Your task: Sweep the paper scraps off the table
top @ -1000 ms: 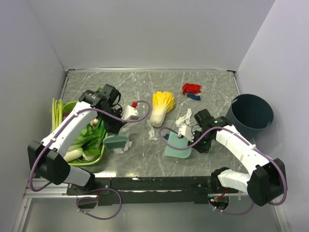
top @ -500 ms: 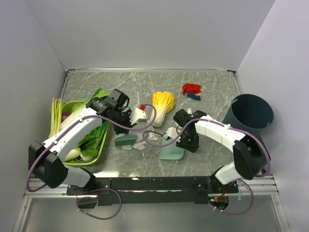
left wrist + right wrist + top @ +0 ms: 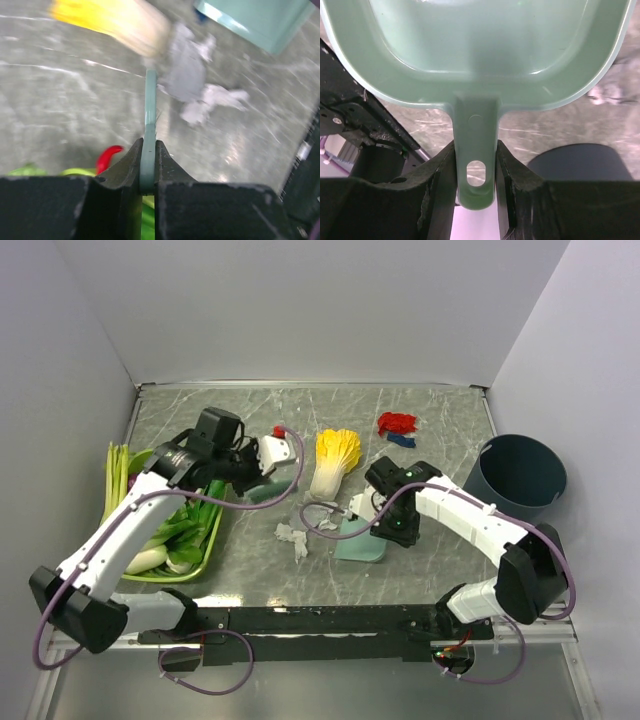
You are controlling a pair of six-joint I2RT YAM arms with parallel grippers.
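White paper scraps [image 3: 292, 538] lie on the marble table [image 3: 440, 405] between both arms, with more [image 3: 322, 516] by the dustpan. In the left wrist view the scraps [image 3: 199, 95] are just ahead of the brush. Red scraps [image 3: 397, 422] and a blue one [image 3: 402, 440] lie at the back right. My left gripper [image 3: 255, 478] [image 3: 148, 146] is shut on a teal brush [image 3: 268, 493] [image 3: 150, 100], held above the table. My right gripper [image 3: 386, 530] [image 3: 476, 147] is shut on the handle of a pale green dustpan [image 3: 360, 542] [image 3: 475, 45], which is held above the table, right of the white scraps.
A yellow-white napa cabbage [image 3: 335, 460] lies behind the scraps. A green tray [image 3: 212, 548] of vegetables sits at the left, with green stalks [image 3: 117, 475] beside it. A dark round bin [image 3: 522, 475] stands at the right edge.
My left gripper has lifted the brush up and back, off the white scraps it pushed toward the middle. The right arm has swung left and now holds the dustpan slightly farther back.
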